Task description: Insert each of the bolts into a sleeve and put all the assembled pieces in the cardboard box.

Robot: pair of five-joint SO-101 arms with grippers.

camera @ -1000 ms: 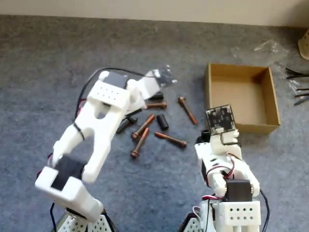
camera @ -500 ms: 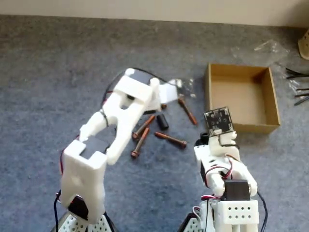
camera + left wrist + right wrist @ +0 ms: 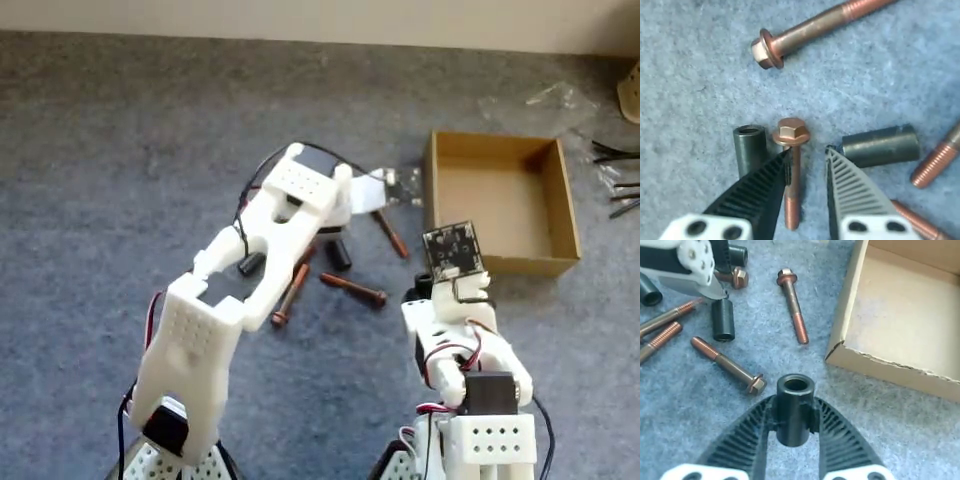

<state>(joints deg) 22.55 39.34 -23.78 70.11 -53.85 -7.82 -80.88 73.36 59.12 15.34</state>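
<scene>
Straddling a bolt (image 3: 792,192) at lower centre, left jaws stand released; right jaws clench a sleeve (image 3: 795,410). Next, likely: gripping that bolt for insertion.

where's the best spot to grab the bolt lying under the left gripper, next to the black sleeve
Probably the bare shank of the bolt, from straight above with the left gripper straddling it. It lies flat on the carpet, and the sleeve crowds its head, leaving less room there.
</scene>
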